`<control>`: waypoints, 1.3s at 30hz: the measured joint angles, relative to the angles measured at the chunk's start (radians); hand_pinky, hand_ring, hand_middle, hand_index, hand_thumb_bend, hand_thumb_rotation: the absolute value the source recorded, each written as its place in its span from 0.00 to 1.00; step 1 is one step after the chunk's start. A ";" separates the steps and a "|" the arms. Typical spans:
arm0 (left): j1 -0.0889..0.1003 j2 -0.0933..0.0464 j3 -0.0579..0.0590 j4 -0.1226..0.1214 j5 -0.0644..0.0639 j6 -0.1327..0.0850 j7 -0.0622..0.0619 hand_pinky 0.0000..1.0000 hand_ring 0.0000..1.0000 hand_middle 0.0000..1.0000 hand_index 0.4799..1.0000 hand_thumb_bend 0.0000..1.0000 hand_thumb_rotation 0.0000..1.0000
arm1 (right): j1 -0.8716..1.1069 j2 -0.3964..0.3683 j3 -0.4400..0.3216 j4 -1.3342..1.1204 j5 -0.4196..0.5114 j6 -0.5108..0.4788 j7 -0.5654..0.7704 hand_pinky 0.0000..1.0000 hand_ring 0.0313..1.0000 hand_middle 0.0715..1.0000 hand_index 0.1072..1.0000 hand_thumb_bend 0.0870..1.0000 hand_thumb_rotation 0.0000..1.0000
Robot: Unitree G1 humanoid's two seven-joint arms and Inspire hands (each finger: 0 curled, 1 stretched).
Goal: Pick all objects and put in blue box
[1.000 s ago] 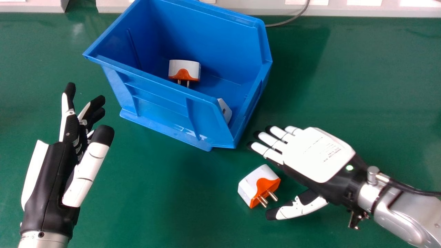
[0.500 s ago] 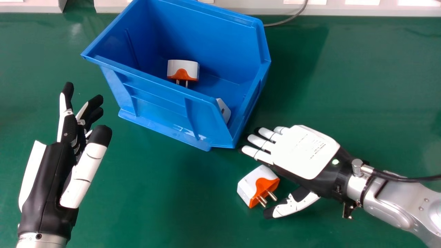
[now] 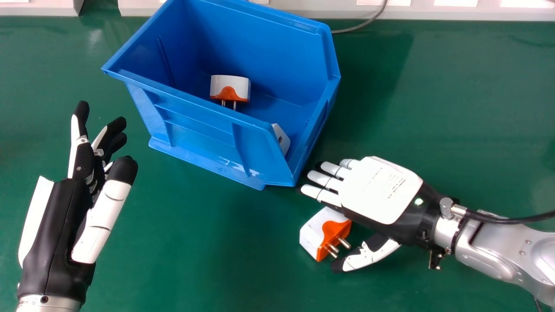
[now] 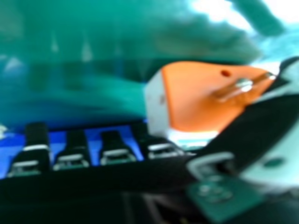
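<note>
My right hand (image 3: 379,190) is open, palm down over the table at the right, its straight fingers pointing at the box's near corner. Between its fingers and thumb lies a white and orange plug adapter (image 3: 313,236), the thumb tip close to its pins. In the right hand view the adapter (image 4: 201,100) stands near the thumb, with the hand (image 4: 117,154) along the bottom edge. The blue box (image 3: 199,125) holds another white and orange adapter (image 3: 230,86) and a white piece (image 3: 282,138), partly hidden by the wall. My left hand (image 3: 56,225) is open at the left.
The green table (image 3: 182,242) stretches around the box and both hands. Along its far edge runs a pale metal frame (image 3: 455,13), and a grey cable (image 3: 362,26) lies behind the box.
My right hand has moved left, bringing its fingers and palm over the adapter's far edge. The left hand has shifted slightly left. Box and adapters look nearly unmoved.
</note>
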 measured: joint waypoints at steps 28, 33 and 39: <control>-0.018 0.008 0.012 -0.020 -0.001 0.029 -0.003 0.88 0.94 0.95 0.90 0.76 0.90 | 0.002 0.082 -0.002 0.037 0.168 0.060 -0.061 0.04 0.06 0.10 0.41 0.46 0.15; -0.021 0.009 0.012 -0.020 -0.001 0.033 -0.003 0.88 0.94 0.95 0.90 0.76 0.90 | 0.010 0.082 -0.005 0.030 0.173 0.072 -0.061 0.05 0.06 0.10 0.41 0.46 0.15; -0.024 0.010 0.012 -0.021 0.022 0.063 0.006 0.86 0.94 0.95 0.89 0.77 0.90 | 0.045 0.060 -0.032 -0.012 0.194 0.083 -0.041 0.05 0.06 0.10 0.41 0.45 0.15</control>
